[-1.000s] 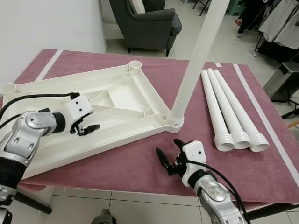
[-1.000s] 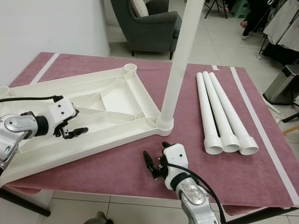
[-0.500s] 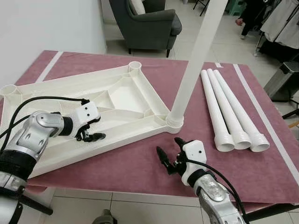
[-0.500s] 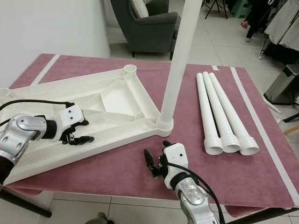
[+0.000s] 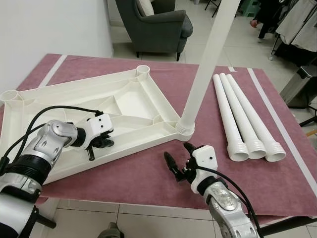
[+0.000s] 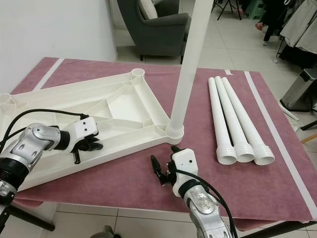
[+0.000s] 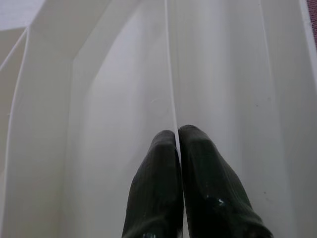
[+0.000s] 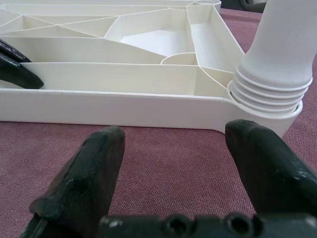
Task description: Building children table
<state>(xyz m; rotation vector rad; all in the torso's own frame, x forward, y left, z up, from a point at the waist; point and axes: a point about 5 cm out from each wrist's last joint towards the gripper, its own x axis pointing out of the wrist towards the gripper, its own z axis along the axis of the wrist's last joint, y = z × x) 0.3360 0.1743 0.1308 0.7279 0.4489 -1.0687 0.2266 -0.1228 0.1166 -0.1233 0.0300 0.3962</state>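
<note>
1. The white moulded plastic children's table top (image 5: 124, 104), ribbed underside up, lies on the maroon felt-covered tabletop (image 5: 148, 173), on its left part.
2. One long white plastic table leg (image 5: 205, 64) stands upright in the near right corner socket of the panel, its ribbed collar seated at the corner.
3. Three more white plastic tube legs (image 5: 242, 119) lie side by side on the felt, to the right of the standing leg and apart from it, ribbed ends toward the robot.
4. Left claw (image 5: 99, 147) is down on the panel's near long edge, fingers pressed together; in the left wrist view the two black fingertips (image 7: 166, 163) sit tight against each other over a thin white rib.
5. Right claw (image 5: 179, 159) hovers low over the bare felt, just in front of the corner with the standing leg, spread apart and holding nothing; in the right wrist view its two black fingers (image 8: 94, 168) frame the panel's edge and the leg's collar.
6. Behind the tabletop, a dark grey upholstered armchair (image 5: 156, 22) stands on the pale tiled floor (image 5: 198, 47).
</note>
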